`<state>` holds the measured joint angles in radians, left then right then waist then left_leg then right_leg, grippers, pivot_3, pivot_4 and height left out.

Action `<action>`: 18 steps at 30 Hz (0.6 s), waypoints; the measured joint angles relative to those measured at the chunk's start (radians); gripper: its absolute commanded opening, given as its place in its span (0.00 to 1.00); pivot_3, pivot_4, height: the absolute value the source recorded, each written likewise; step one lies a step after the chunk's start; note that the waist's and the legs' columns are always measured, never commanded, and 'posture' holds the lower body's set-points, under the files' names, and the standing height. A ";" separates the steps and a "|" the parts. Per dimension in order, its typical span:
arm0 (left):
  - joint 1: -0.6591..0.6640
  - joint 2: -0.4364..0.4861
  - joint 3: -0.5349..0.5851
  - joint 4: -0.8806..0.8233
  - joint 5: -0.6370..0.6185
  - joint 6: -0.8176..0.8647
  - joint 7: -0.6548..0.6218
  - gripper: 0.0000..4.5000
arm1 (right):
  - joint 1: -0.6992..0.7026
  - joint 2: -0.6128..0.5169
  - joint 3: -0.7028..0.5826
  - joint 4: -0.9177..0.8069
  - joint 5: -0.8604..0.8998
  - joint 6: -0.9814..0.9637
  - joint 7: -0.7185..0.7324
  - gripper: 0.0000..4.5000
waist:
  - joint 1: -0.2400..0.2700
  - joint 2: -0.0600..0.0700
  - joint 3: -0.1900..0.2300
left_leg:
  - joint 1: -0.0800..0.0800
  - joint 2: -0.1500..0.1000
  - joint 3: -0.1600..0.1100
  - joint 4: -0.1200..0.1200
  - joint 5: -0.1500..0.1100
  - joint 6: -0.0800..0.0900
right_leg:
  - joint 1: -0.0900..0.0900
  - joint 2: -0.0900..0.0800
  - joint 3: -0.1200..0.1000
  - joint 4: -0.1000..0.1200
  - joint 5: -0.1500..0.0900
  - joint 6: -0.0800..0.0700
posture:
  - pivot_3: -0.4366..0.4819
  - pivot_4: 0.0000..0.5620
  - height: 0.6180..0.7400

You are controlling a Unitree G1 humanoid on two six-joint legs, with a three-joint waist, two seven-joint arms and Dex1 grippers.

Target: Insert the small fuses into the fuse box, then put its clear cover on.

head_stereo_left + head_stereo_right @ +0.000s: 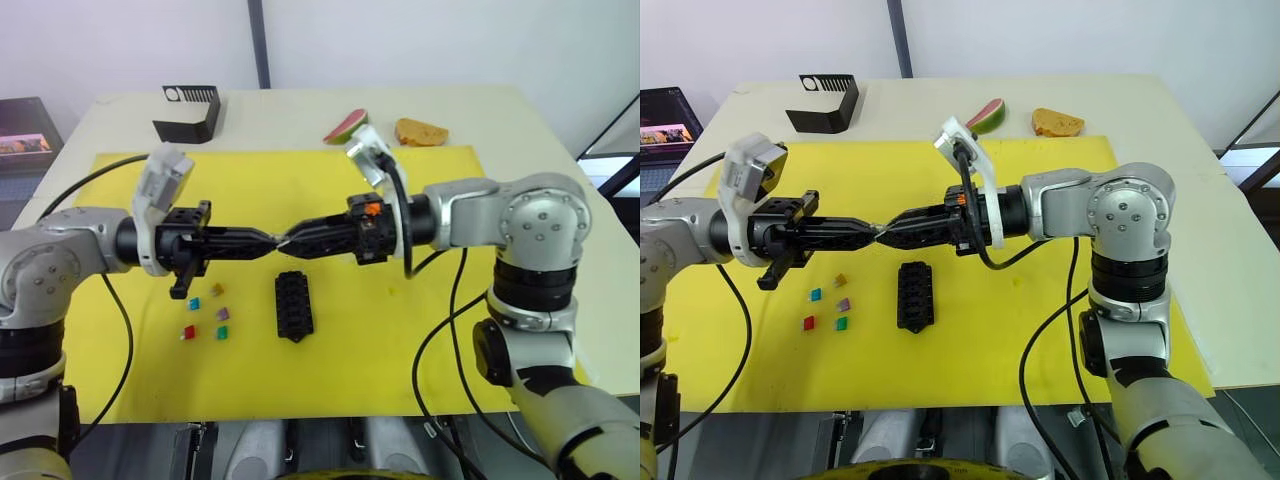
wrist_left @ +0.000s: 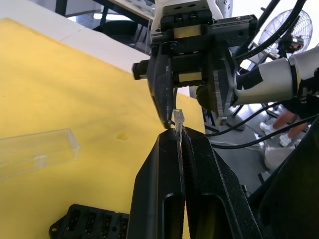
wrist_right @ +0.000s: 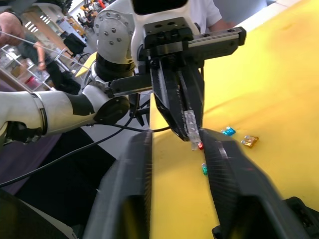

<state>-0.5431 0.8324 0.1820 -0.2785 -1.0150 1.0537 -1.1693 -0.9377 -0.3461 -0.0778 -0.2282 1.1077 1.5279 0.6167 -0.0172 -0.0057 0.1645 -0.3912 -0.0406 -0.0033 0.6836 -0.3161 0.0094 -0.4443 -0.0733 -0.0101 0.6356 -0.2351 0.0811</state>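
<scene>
L gripper (image 1: 268, 241) fingers pressed together on a small clear/grey fuse (image 2: 178, 119), held tip-to-tip w/ R gripper (image 1: 287, 243) above yellow mat (image 1: 400, 330). R gripper fingers spread apart, fuse tip between them. Fuse box (image 1: 294, 305) on mat just below grippers; coloured fuses (image 1: 207, 317) beside it; clear cover (image 2: 35, 152) lies on mat near box
</scene>
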 measured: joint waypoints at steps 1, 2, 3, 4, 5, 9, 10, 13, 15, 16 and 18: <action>0.000 0.000 0.000 0.000 0.000 0.000 0.000 0.00 | 0.000 -0.002 0.004 0.000 -0.001 -0.005 0.000 0.19 | 0.000 0.000 0.000 | 0.000 0.000 0.000 0.000 0.000 0.000 | 0.000 0.000 0.000 0.000 0.000 0.000 | 0.48 0.27 1.00; 0.000 0.000 0.000 0.001 0.001 -0.001 0.001 0.00 | 0.000 -0.002 0.005 0.000 0.000 -0.008 0.000 0.19 | 0.000 0.000 0.000 | 0.000 0.000 0.000 0.000 0.000 0.000 | 0.000 0.000 0.000 0.000 0.000 0.000 | 0.48 0.27 1.00; 0.001 0.002 -0.001 0.001 0.002 -0.001 0.001 0.00 | 0.000 -0.003 0.009 -0.001 0.000 -0.010 0.000 0.19 | 0.000 0.000 0.000 | 0.000 0.000 0.000 0.000 0.000 0.000 | 0.000 0.000 0.000 0.000 0.000 0.000 | 0.48 0.27 1.00; 0.001 0.003 -0.001 0.001 0.002 -0.001 0.000 0.00 | 0.000 -0.004 0.011 -0.001 0.000 -0.012 0.000 0.19 | 0.000 0.000 0.000 | 0.000 0.000 0.000 0.000 0.000 0.000 | 0.000 0.000 0.000 0.000 0.000 0.000 | 0.48 0.27 1.00; 0.001 0.004 -0.002 0.001 0.002 -0.002 0.000 0.00 | 0.000 -0.006 0.013 -0.001 0.000 -0.013 0.000 0.19 | 0.000 0.000 0.000 | 0.000 0.000 0.000 0.000 0.000 0.000 | 0.000 0.000 0.000 0.000 0.000 0.000 | 0.48 0.27 1.00; 0.003 0.006 -0.003 0.001 0.003 -0.006 0.000 0.00 | 0.000 -0.008 0.017 -0.001 0.000 -0.016 0.000 0.14 | 0.000 0.000 0.000 | 0.000 0.000 0.000 0.000 0.000 0.000 | 0.000 0.000 0.000 0.000 0.000 0.000 | 0.48 0.27 1.00; 0.005 0.006 -0.004 0.001 0.003 -0.012 -0.001 0.00 | 0.000 -0.008 0.017 -0.001 0.000 -0.016 0.000 0.08 | 0.000 0.000 0.000 | 0.000 0.000 0.000 0.000 0.000 0.000 | 0.000 0.000 0.000 0.000 0.000 0.000 | 0.48 0.27 1.00; 0.008 0.006 -0.004 0.000 0.001 -0.017 -0.006 0.00 | 0.003 -0.012 0.017 -0.001 -0.001 -0.017 -0.003 0.01 | 0.000 0.000 0.000 | 0.000 0.000 0.000 0.000 0.000 0.000 | 0.000 0.000 0.000 0.000 0.000 0.000 | 0.48 0.27 1.00; 0.009 0.007 -0.005 0.000 0.002 -0.019 -0.006 0.00 | 0.003 -0.012 0.017 -0.001 -0.001 -0.017 -0.003 0.01 | 0.000 0.000 0.000 | 0.000 0.000 0.000 0.000 0.000 0.000 | 0.000 0.000 0.000 0.000 0.000 0.000 | 0.48 0.27 1.00; 0.010 0.007 -0.005 -0.001 0.002 -0.020 -0.007 0.00 | 0.004 -0.012 0.018 -0.001 -0.001 -0.017 -0.003 0.01 | 0.000 0.000 0.000 | 0.000 0.000 0.000 0.000 0.000 0.000 | 0.000 0.000 0.000 0.000 0.000 0.000 | 0.48 0.27 1.00; 0.014 0.009 -0.007 -0.001 0.003 -0.023 -0.007 0.00 | 0.004 -0.012 0.022 -0.001 -0.001 -0.017 -0.003 0.01 | 0.000 0.000 0.000 | 0.000 0.000 0.000 0.000 0.000 0.000 | 0.000 0.000 0.000 0.000 0.000 0.000 | 0.48 0.27 1.00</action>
<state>-0.5287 0.8417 0.1748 -0.2793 -1.0122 1.0308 -1.1767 -0.9339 -0.3584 -0.0557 -0.2289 1.1065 1.5107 0.6140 -0.0172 -0.0057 0.1645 -0.3912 -0.0406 -0.0035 0.6836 -0.3162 0.0097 -0.4442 -0.0733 -0.0100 0.6353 -0.2351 0.0811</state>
